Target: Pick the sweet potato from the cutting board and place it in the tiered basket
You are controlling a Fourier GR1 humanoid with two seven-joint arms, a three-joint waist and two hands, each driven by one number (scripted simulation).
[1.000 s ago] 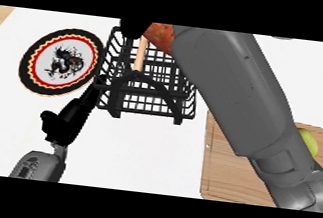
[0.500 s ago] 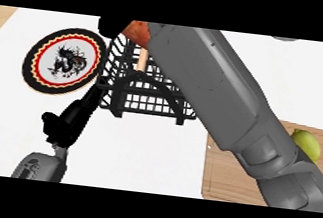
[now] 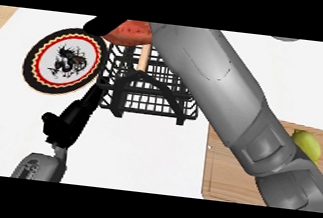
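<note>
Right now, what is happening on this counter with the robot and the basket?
The right robot hand is curled round the sweet potato and holds it above the black tiered basket, at its far side. The sweet potato is not yet in the basket. The left robot hand shows lower, beside the basket's near left corner, holding nothing. A round plate with a dragon design is left of the basket, and a green fruit lies on the cutting board at the right.

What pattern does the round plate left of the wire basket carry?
The plate has a black rim, a red ring edged in yellow, and a dark dragon-like figure on white, seen in the head view.
</note>
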